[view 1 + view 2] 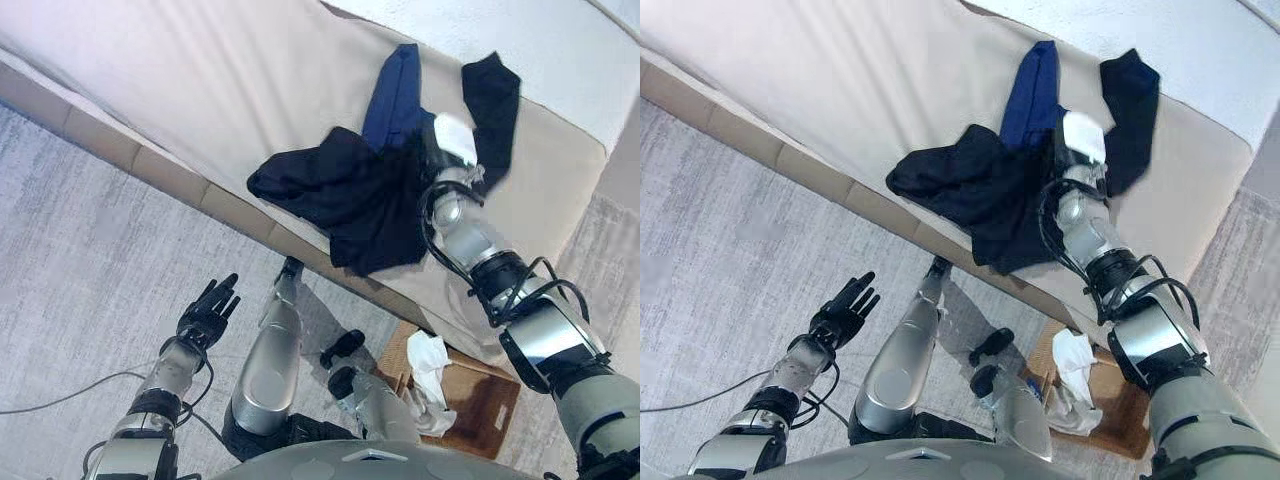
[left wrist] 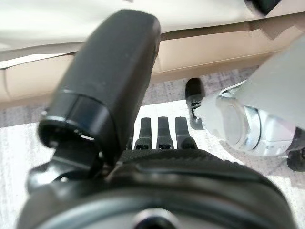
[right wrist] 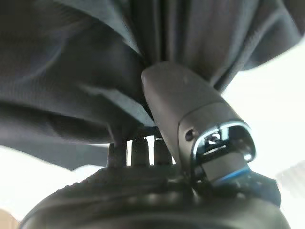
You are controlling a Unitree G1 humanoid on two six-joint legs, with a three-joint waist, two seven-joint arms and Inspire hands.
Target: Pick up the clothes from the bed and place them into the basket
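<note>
A pile of dark navy clothes (image 1: 340, 190) lies near the edge of the beige bed (image 1: 200, 80), with a blue garment (image 1: 395, 95) and a black garment (image 1: 492, 100) behind it. My right hand (image 1: 452, 148) is raised over the pile's far side. In the right wrist view its thumb (image 3: 181, 100) and fingers pinch a gathered fold of the dark cloth (image 3: 71, 57). My left hand (image 1: 208, 310) hangs open and empty over the carpet, away from the bed. The wooden basket (image 1: 495, 395) stands on the floor at the lower right and holds a white cloth (image 1: 428, 365).
The bed's padded beige base (image 1: 130, 150) runs diagonally from upper left to lower right. Grey carpet (image 1: 80, 260) lies in front of it. The basket stands close against the bed's edge, below my right arm.
</note>
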